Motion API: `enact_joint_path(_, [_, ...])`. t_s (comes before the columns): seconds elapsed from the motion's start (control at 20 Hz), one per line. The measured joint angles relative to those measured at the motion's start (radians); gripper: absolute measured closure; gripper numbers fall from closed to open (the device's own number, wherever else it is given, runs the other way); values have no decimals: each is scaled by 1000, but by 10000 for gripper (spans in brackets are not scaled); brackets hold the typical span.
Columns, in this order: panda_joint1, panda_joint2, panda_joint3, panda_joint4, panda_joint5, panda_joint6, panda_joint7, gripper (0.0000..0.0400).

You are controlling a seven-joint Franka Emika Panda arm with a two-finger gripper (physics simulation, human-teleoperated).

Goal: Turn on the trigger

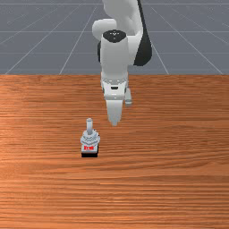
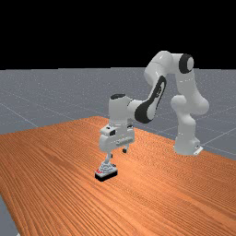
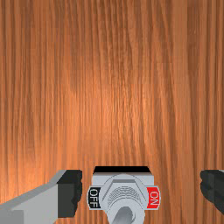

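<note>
The claw (image 2: 117,153) stands wide. Beside it, toward the front view's left, the switch (image 1: 90,139) sits on the table; its lever (image 1: 89,125) seems away from ON (image 3: 153,197), so flipping likely remains.

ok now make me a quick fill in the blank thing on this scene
The gripper is to the front view's ____ of the switch.
The ON label is coloured ____.
The black label reads ____.
The table is of orange-brown ____.

Missing words: right; red; OFF; wood.
</note>
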Motion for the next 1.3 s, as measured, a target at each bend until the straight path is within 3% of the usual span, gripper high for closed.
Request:
enact_joint_path(0.05, [55, 68, 7, 114, -27, -47, 190, 156])
enact_joint_path(0.1, [171, 163, 26, 275, -49, -114, 365, 252])
enact_joint_path(0.15, [302, 332, 42, 574, -67, -246, 512, 310])
enact_joint_path(0.2, [369, 342, 69, 579, -67, -244, 512, 345])
enact_joint_path(0.25, [391, 342, 80, 578, -66, -244, 512, 367])
enact_joint_path(0.5, [400, 343, 85, 578, -67, -243, 511, 397])
enact_joint_path(0.95, [399, 343, 81, 574, -71, -240, 513, 400])
enact_joint_path(1.2, [407, 320, 69, 518, -91, -158, 529, 400])
enact_joint_path(1.3, [397, 312, 86, 514, -75, -199, 497, 400])
